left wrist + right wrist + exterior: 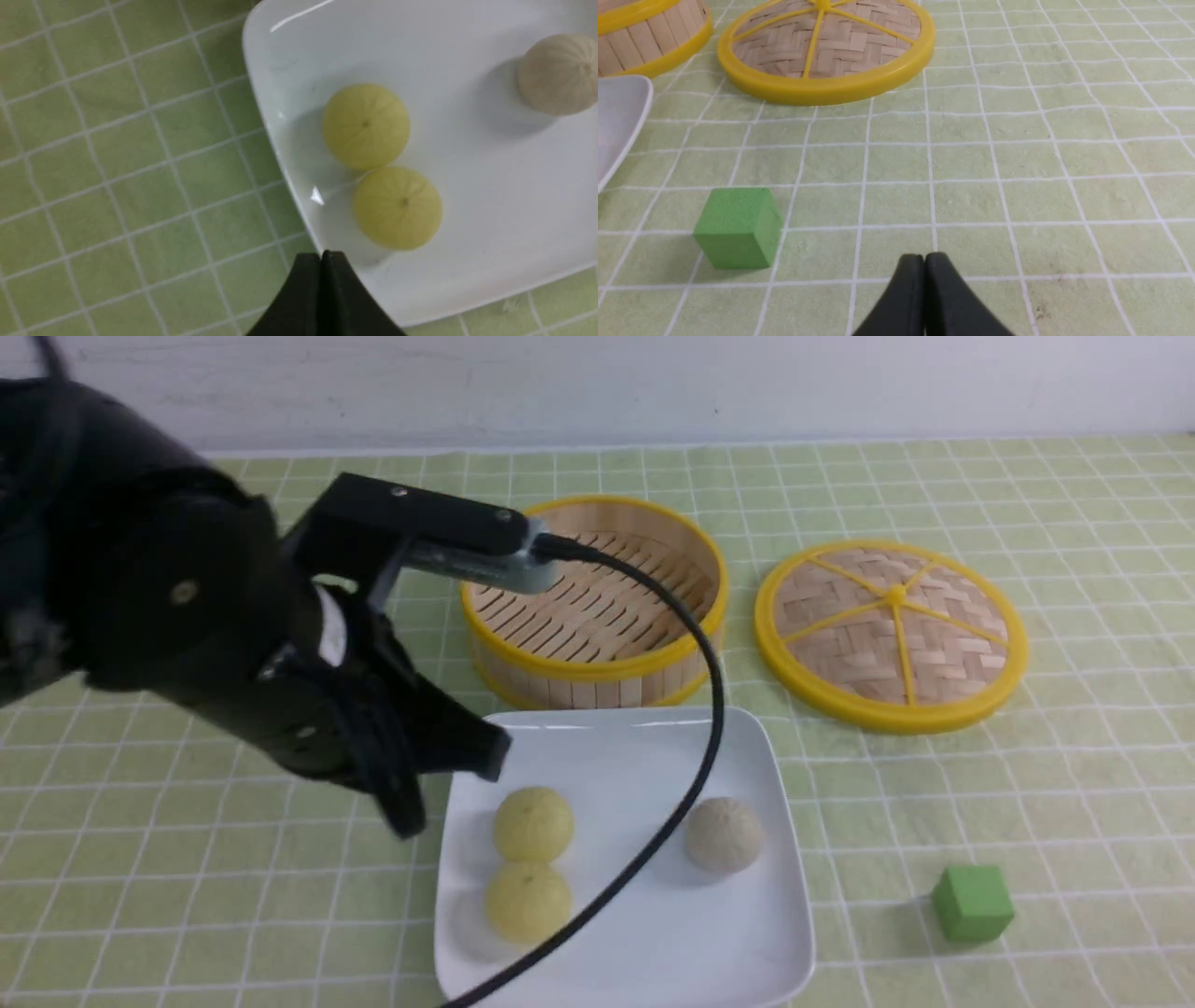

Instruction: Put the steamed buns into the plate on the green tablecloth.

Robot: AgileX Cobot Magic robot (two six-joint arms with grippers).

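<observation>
Three steamed buns lie in the white square plate [653, 756] on the green tablecloth [1074, 784]. Two pale yellow ones [532, 823] [527, 901] touch each other near its left rim, and a greyish-beige one [724, 834] sits apart to the right. My left gripper [490, 758] hovers shut and empty above the plate's left side. The left wrist view shows its tips [325, 254] pressed together over the rim of the plate [467, 210], close to a yellow bun [397, 207]. My right gripper [924, 256] is shut and empty, low over bare cloth.
An empty bamboo steamer basket [597, 607] stands behind the plate, with its woven lid [892, 630] lying to the right. A green cube [973, 902] rests on the cloth right of the plate, close to my right gripper. The left arm's black cable [691, 784] hangs across the plate.
</observation>
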